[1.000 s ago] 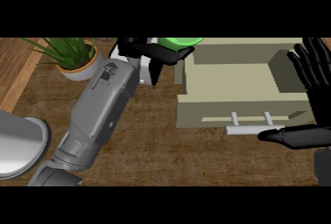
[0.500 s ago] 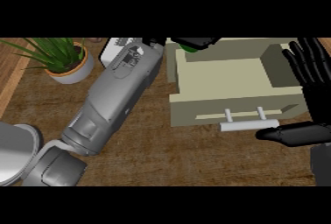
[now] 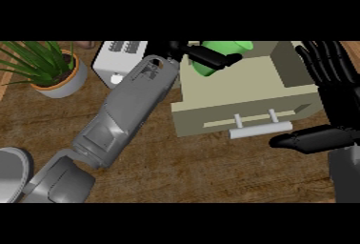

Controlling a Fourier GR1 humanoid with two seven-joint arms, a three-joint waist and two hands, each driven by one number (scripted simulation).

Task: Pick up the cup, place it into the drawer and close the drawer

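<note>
A green cup (image 3: pixel 224 55) hangs over the left rear part of the open beige drawer (image 3: pixel 243 88), tilted on its side. My left hand (image 3: pixel 200 53) is shut on it, black fingers wrapped across the cup, the grey forearm crossing the counter from the lower left. The drawer stands pulled out, its front panel with a white bar handle (image 3: pixel 260 128) facing me. My right hand (image 3: pixel 330 90) rests open at the right edge, fingers straight up beside the drawer's right wall, thumb pointing left just below the handle.
A potted green plant (image 3: pixel 45 66) stands at the upper left. A white toaster (image 3: pixel 121 59) sits behind my left forearm. A grey round object (image 3: pixel 13 174) shows at the lower left edge. Wooden counter (image 3: pixel 190 167) lies in front of the drawer.
My left hand has carried the green cup to the right and lower, from above the drawer's back left corner to over its inside. The right hand has stayed open beside the drawer.
</note>
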